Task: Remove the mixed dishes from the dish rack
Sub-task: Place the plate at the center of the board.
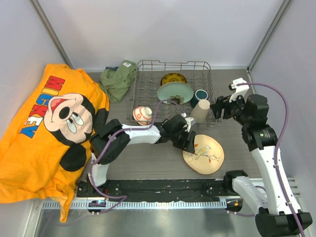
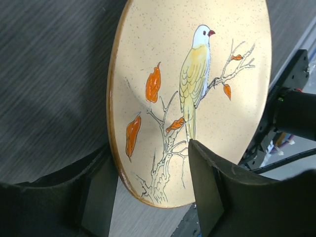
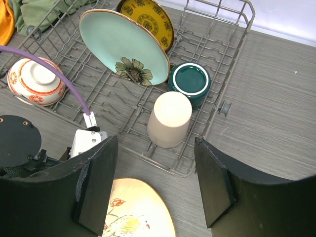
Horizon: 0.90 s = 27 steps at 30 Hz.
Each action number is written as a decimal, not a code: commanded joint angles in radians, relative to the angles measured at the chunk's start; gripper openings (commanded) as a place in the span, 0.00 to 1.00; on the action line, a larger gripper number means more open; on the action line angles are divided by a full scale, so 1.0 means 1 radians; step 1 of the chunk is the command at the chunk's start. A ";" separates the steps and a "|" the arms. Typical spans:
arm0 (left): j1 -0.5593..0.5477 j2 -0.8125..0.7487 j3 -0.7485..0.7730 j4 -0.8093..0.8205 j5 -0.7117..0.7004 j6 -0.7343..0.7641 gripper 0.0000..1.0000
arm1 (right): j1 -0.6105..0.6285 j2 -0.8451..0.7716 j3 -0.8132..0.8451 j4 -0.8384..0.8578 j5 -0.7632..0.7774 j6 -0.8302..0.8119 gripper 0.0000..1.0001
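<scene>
Grey metal wire dish rack (image 1: 146, 89) not yet emptied. Cream bird-painted plate (image 1: 205, 154) out, on grey table (image 1: 148, 165) before rack. Left gripper (image 2: 150, 160) jaws wide, straddling plate rim, no pinch; likely the set-down step, next back off clear. Right gripper (image 3: 155, 148) spread, empty, above beige handleless cup (image 3: 169, 118): lower, close on it.

colour and pattern log, dishes and surroundings

cream speckled round ceramic plate (image 2: 197, 98): brown rim; painted bird with white head, red beak and yellow-green body, on a grey-brown branch with orange leaves.
pale green round plate (image 3: 118, 42): brown rim, one yellow-petalled flower with a dark centre.
small yellow round plate (image 3: 148, 19): dark brown ornament.
plain beige handleless cup (image 3: 169, 120).
dark teal mug (image 3: 190, 84): pale rim.
small white bowl (image 3: 35, 81): red-orange motifs and bands.
grey metal wire rack (image 3: 217, 29).
orange t-shirt (image 1: 29, 163): black, white and red mickey print; blue and red lettering.
olive green cloth (image 1: 117, 79).
grey wood-grain tabletop (image 3: 276, 98).
</scene>
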 commanded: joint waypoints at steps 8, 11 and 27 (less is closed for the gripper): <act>-0.001 -0.035 0.061 -0.092 -0.176 0.105 0.62 | -0.004 -0.019 -0.012 0.022 -0.005 -0.031 0.69; 0.006 -0.041 0.068 -0.101 -0.225 0.131 0.64 | -0.003 -0.014 -0.010 0.012 0.000 -0.034 0.70; 0.009 -0.240 0.068 -0.154 -0.357 0.360 0.68 | -0.003 0.222 0.149 0.007 -0.022 -0.120 0.88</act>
